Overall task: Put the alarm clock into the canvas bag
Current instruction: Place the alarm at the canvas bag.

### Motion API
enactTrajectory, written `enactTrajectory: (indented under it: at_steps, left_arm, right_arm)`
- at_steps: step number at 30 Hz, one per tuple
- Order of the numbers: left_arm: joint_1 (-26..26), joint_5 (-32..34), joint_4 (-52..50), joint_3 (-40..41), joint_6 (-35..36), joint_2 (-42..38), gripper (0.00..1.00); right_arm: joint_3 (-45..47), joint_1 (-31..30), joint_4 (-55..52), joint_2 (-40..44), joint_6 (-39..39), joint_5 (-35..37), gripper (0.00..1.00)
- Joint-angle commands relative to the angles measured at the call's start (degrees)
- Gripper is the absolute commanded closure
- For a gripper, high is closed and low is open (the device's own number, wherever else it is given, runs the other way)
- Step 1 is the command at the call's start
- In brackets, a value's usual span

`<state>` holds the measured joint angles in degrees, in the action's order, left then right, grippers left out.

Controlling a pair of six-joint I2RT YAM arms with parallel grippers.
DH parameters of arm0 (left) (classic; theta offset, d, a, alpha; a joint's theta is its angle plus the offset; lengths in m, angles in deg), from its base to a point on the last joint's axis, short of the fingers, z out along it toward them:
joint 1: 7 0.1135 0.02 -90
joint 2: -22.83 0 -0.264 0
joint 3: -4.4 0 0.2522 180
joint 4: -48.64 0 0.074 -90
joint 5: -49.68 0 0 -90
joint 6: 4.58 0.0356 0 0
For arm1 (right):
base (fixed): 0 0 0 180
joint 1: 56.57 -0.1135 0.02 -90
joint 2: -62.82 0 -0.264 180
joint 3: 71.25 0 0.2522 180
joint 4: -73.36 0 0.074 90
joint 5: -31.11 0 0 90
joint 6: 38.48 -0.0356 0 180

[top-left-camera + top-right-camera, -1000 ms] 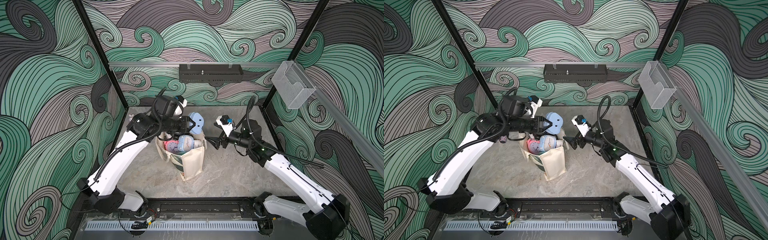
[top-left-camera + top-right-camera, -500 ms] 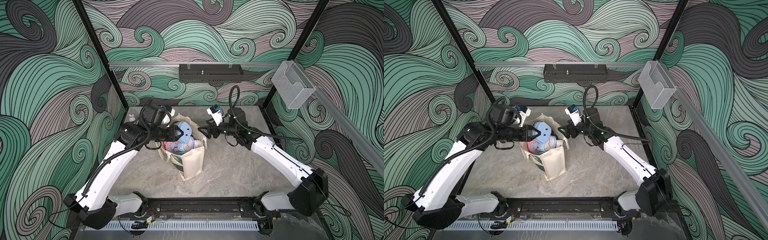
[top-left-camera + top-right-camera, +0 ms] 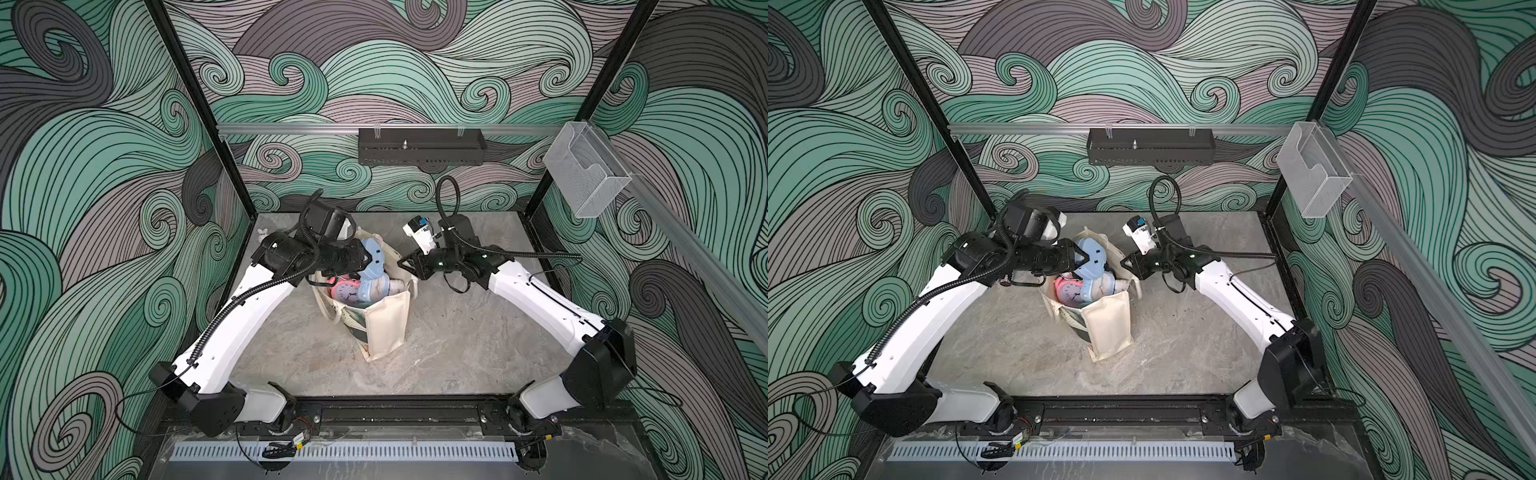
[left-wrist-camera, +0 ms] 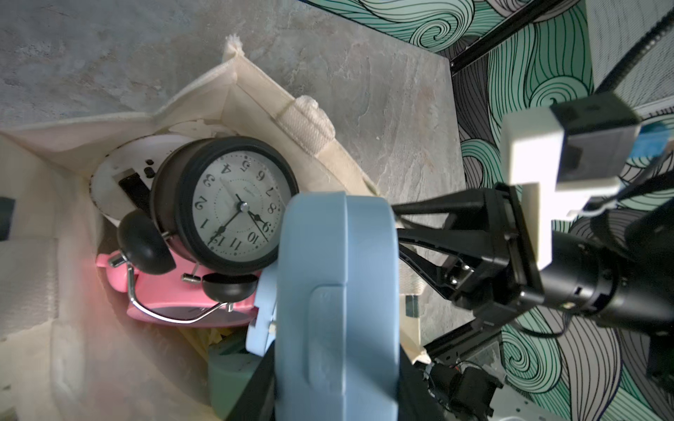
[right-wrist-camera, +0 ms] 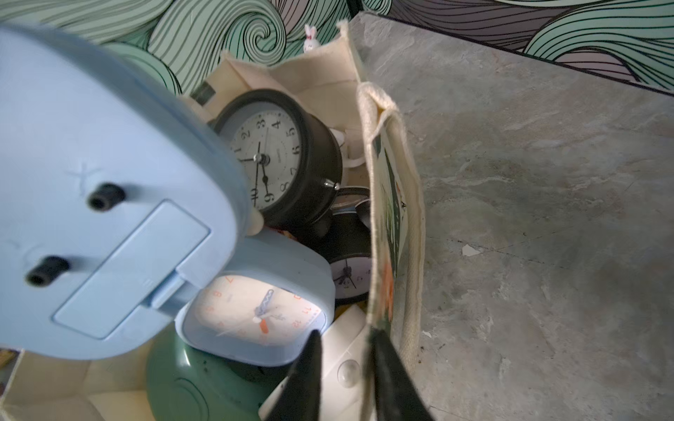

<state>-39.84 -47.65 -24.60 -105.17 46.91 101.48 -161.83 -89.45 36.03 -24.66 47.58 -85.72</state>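
Note:
The canvas bag [image 3: 386,324] [image 3: 1108,324] stands upright mid-table, mouth open and holding several clocks. My left gripper [image 3: 365,259] [image 3: 1077,259] is shut on a light blue alarm clock [image 3: 374,259] [image 3: 1090,257] [image 4: 335,291] [image 5: 91,200] and holds it just above the bag's mouth. In the bag lie a black twin-bell clock [image 4: 226,207] [image 5: 273,156], a pink clock [image 3: 345,291] [image 4: 164,291] and a pale blue square clock [image 5: 255,313]. My right gripper [image 3: 401,262] [image 3: 1123,262] [image 5: 344,346] is at the right rim [image 5: 394,218], jaws narrow with the cream edge between them.
A small white bunny figure [image 3: 262,233] [image 5: 310,38] stands at the back left of the table. On the back wall hangs a black rack [image 3: 419,147], and a silver-grey wire-mesh holder [image 3: 586,174] on the right rail. Bare marbled table [image 3: 457,353] surrounds the bag.
My left arm has lowered the blue clock over the bag's mouth. My right gripper swung in to the bag's right rim and went from wide open to nearly closed on the edge.

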Motion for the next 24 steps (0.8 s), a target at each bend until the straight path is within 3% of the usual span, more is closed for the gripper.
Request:
enactTrajectory:
  at_steps: [1,12,21,24]
  left_arm:
    - [-1.72,2.57,4.35,-2.56,-4.48,1.66,0.90]
    - [-9.09,15.38,-1.46,-5.55,-12.30,7.97,0.96]
    - [-11.55,8.05,-5.20,0.11,-8.99,8.87,0.96]
    - [-12.33,9.23,-8.65,1.10,-7.97,9.30,0.94]
  right_arm:
    - [-1.18,-0.39,-1.18,-1.04,-1.42,-2.71,0.97]
    - [-0.10,-0.83,-0.45,2.31,-4.57,1.60,1.00]
    - [0.05,-0.78,0.72,2.51,-4.84,1.45,1.00]
    - [-0.18,-0.84,0.93,2.41,-4.83,1.52,1.00]
